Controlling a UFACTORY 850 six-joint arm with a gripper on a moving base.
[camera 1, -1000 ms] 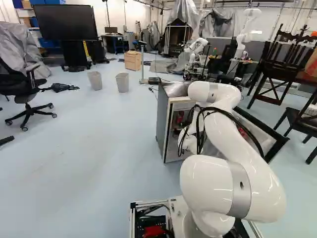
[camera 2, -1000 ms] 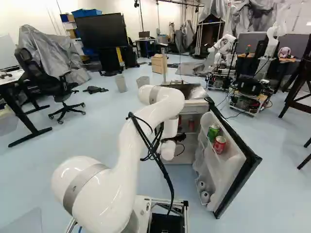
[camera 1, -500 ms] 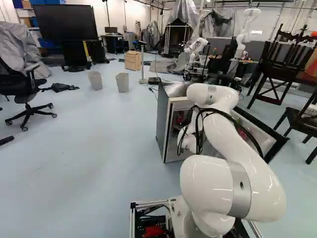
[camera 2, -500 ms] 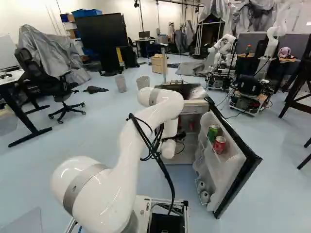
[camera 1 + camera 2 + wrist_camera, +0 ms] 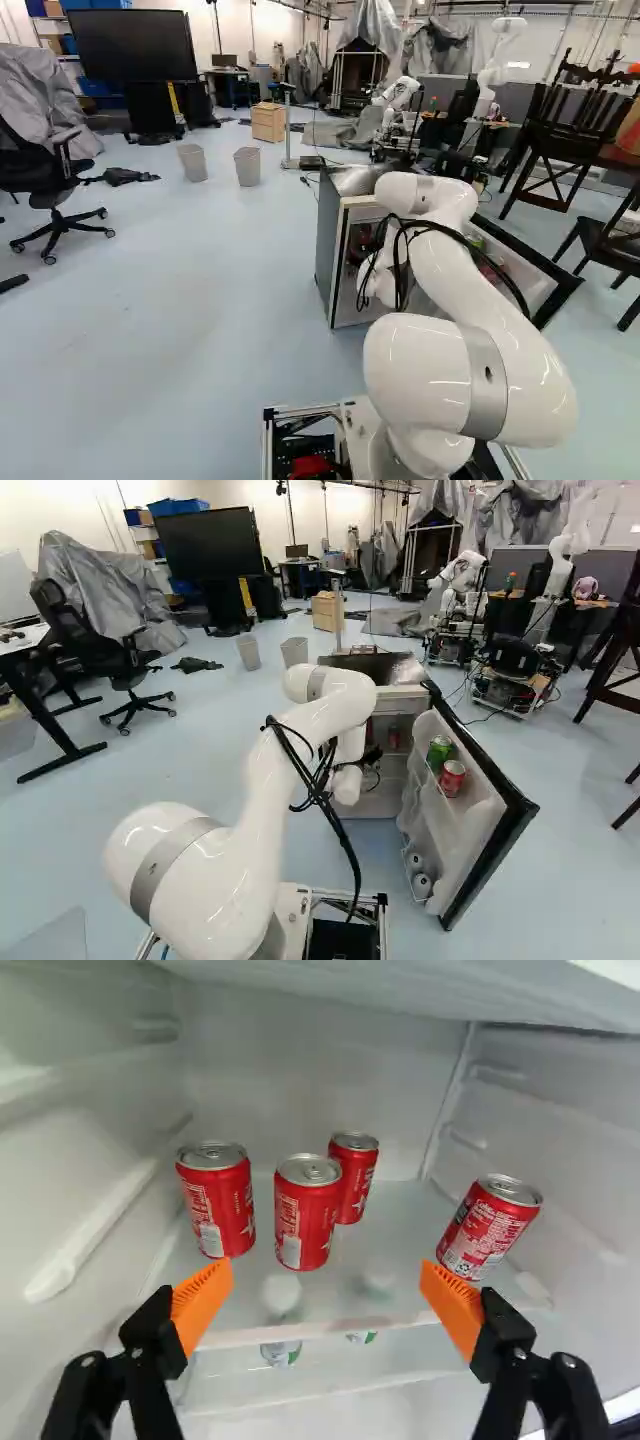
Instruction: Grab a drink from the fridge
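Note:
In the right base view, a dark part of my gripper [image 5: 372,754] shows in the mouth of the open fridge [image 5: 408,702], mostly behind the wrist. In the wrist view the gripper [image 5: 325,1295] stands open, nothing between its pads. Red cans stand ahead on a shelf [image 5: 400,1250]: one near can [image 5: 305,1215] roughly ahead of the gap, another [image 5: 217,1200] beside it toward one side wall, a third [image 5: 354,1176] farther back. Across the gap, beyond the other finger, a separate red can [image 5: 488,1228] looks tilted in this view.
The fridge door [image 5: 480,815] stands open to the arm's right, holding a green can [image 5: 439,752] and a red can [image 5: 452,778]. White fridge walls flank the gripper; more cans [image 5: 281,1352] show below the shelf. Another robot [image 5: 460,590] stands beyond.
The arm has shifted slightly: its elbow sits a little lower and farther left, and the dark gripper part has risen slightly in the right base view. The base has stayed put.

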